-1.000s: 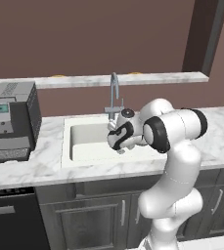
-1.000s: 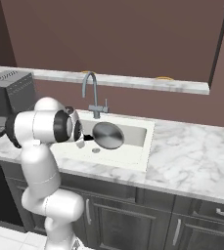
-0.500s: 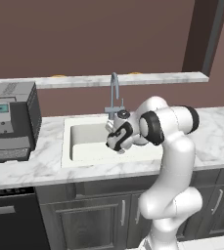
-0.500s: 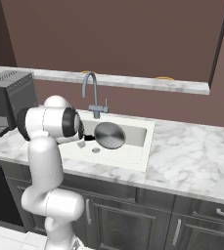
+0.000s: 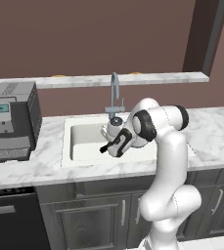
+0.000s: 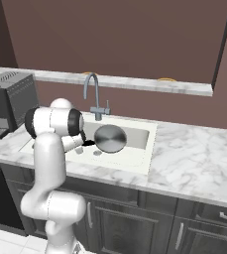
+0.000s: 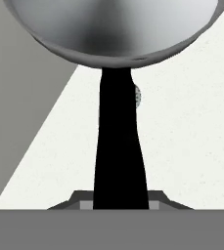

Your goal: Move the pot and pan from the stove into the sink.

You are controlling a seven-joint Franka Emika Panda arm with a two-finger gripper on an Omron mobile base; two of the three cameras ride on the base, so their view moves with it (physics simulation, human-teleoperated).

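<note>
Silver and shallow, the pan (image 6: 110, 138) is seen held in the off-white sink (image 6: 135, 158), its long black handle (image 7: 119, 146) clamped between the nearly shut fingers of the hand (image 6: 83, 143). In the hand view the handle is shown running straight away from the hand, dead centre, to the near rim of the bowl at the top; the pan's long axis is thus lined up with the hand's own, the bowl lying directly beyond the fingertips. Pale basin floor is seen beneath and beyond the handle, with a small round drain (image 7: 137, 96) just beside it and a grey sink wall to one side.

From the right base view the bowl is presented tilted, its round face turned toward the camera, in the middle of the basin and in front of the chrome faucet (image 6: 93, 92). The hand is placed at the basin's left side in that view, so that the pan reaches from it across the sink. In the left base view the hand (image 5: 114, 144) is seen low over the basin, the forearm hiding most of the pan.

Whether the pan is resting on the basin floor or is carried clear of it cannot be told. The white marble bench (image 6: 199, 166) around the basin is left untouched.
</note>
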